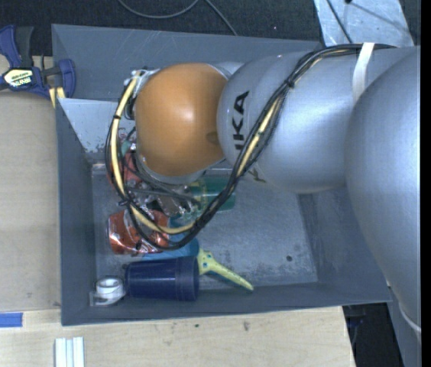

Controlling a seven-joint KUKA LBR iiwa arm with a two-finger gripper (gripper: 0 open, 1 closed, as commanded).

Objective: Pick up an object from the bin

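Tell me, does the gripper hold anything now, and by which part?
It cannot be told. The orange cover blocks the gripper, which is low at the left of the bin, beside a red crinkled packet and a dark blue cup.

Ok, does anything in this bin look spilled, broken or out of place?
Nothing looks spilled or broken. The dark blue cylinder lies on its side by the near wall of the bin, with a small silver cap at one end and a yellow-green plastic piece at the other. An orange-red packet just behind them looks crumpled.
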